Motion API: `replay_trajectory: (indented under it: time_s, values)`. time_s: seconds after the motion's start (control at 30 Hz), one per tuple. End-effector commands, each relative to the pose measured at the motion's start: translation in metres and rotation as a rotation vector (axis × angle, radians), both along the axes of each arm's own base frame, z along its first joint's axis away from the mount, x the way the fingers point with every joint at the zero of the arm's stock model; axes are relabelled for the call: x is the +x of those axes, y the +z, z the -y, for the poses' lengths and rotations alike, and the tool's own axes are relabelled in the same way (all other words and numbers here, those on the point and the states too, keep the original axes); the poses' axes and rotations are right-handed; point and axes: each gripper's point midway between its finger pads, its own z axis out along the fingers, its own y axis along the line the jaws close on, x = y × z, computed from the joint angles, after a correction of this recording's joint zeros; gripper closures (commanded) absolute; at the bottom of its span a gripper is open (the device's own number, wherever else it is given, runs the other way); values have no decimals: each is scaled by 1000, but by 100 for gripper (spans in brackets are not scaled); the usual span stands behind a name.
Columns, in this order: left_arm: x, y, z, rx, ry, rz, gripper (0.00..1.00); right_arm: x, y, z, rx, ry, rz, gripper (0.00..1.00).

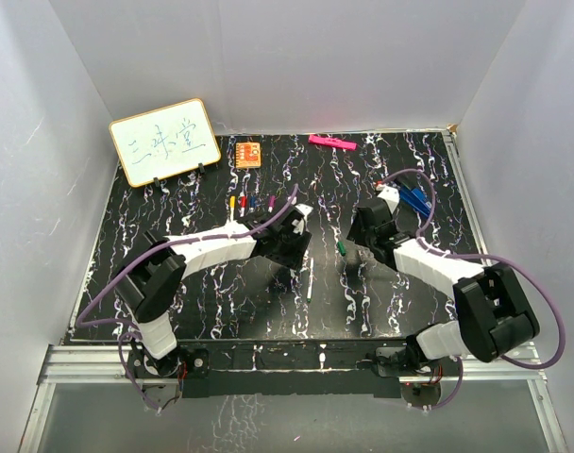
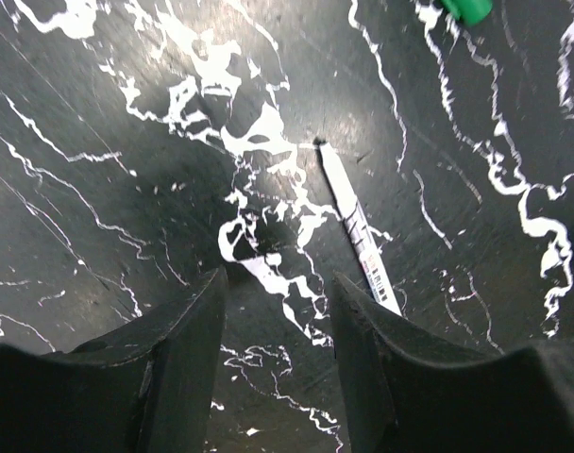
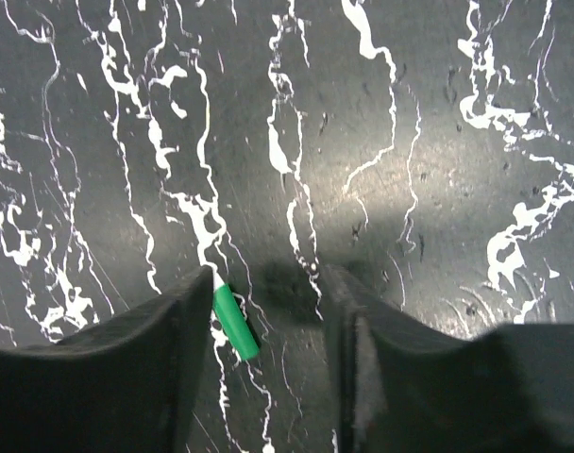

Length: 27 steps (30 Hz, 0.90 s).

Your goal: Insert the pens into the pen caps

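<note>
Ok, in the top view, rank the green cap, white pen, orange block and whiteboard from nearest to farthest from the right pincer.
1. Green cap, just left of the right pincer.
2. White pen, further left, mid-table.
3. Orange block, far back.
4. Whiteboard, back left corner.

You've got a thin white pen (image 2: 358, 231) lying flat, uncapped, dark tip bare. Short green cap (image 3: 235, 323) lies flat nearby to its right, apart.

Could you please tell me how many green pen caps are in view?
1: the green cap lies just left of the right gripper. Others could be hidden from these views.
</note>
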Motion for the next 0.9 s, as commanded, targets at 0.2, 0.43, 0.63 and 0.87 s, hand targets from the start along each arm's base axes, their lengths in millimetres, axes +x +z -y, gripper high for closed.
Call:
replay_trajectory:
  time_s: [0.2, 0.43, 0.63, 0.87]
  values:
    - [-29, 12, 18, -34, -80, -21, 53, -16, 7, -15, 77, 83, -3, 70]
    - [-35, 7, 23, -32, -99, -40, 51, -11, 4, -21, 80, 106, -13, 62]
    - [-41, -6, 22, -11, -101, -73, 51, -16, -8, -28, 74, 131, -58, 63]
    - [-47, -14, 31, -7, -121, -84, 50, -13, -10, -29, 55, 131, -58, 63]
